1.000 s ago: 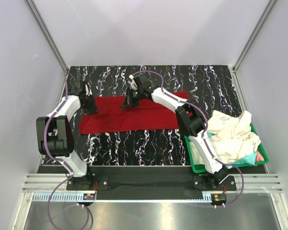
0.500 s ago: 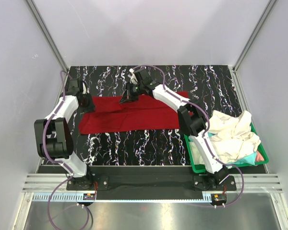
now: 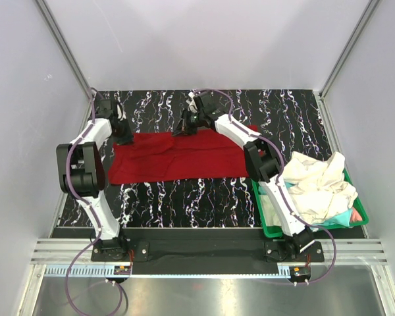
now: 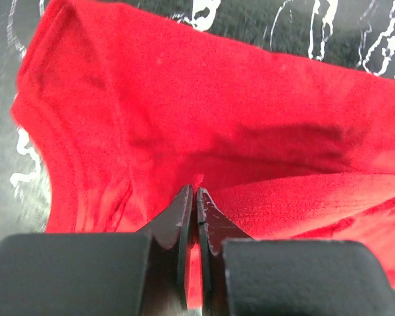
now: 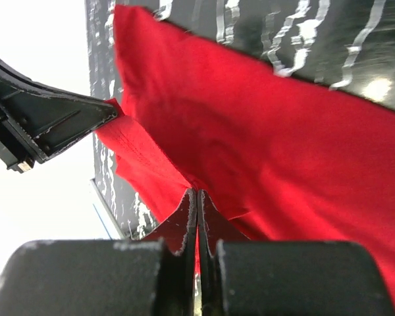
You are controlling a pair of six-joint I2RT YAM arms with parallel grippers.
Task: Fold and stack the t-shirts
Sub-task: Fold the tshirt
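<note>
1. Left tool (image 4: 192, 191) is reaching over the far left part of the table (image 3: 184, 197). Its jaws are pressing all but shut, with a thin fold of the red t-shirt (image 3: 184, 158) pinched between them at the cloth's far left corner.
2. The red t-shirt is lying across the middle of the table, its long side running left to right, and it is wrinkling toward its left end.
3. The right tool (image 5: 196, 192) is gripping the shirt's far edge near the middle of the table's far edge, jaws clamping tight on a raised ridge of red cloth.
4. A cream-white t-shirt (image 3: 319, 184) is lying heaped in the green bin (image 3: 270, 228) at the near right corner, with teal cloth (image 3: 342, 216) and pinkish cloth (image 3: 357, 214) peeking out beneath its near right side.
</note>
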